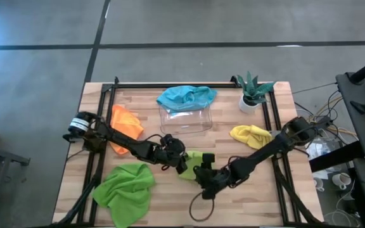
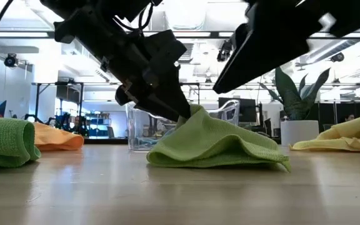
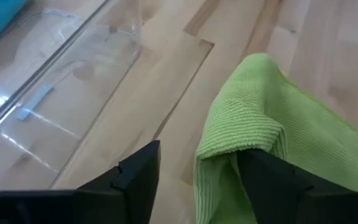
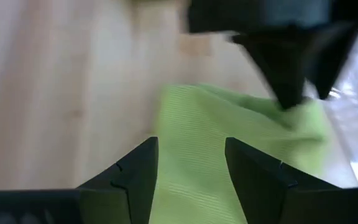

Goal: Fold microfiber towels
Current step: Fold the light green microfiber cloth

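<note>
A folded lime green towel (image 1: 192,162) lies at the table's middle near side, one part raised into a peak (image 2: 197,112). My left gripper (image 3: 201,149) is open at that peak, reaching in from the table's left (image 1: 180,157). My right gripper (image 4: 191,140) is open above the same towel with nothing between its fingers, coming from the right (image 1: 206,172). A second lime green towel (image 1: 125,190) lies bunched near left, an orange towel (image 1: 125,125) far left, a yellow towel (image 1: 251,135) on the right. A teal towel (image 1: 185,97) rests on the clear tray. My left gripper touches the green towel with one open finger (image 3: 272,180) only. The towel's raised hemmed edge (image 3: 241,144) lies over that fingertip, and the other finger (image 3: 138,171) stands free over bare wood. The fingers slant down from the table's left. The rest of the towel lies on the table.
A clear plastic tray (image 1: 185,120) stands just beyond the grippers at the far middle. A small potted plant (image 1: 253,94) is at the far right. Black rails (image 1: 100,126) run along the table's left and right sides. A black cable loop (image 1: 201,206) hangs from my right gripper.
</note>
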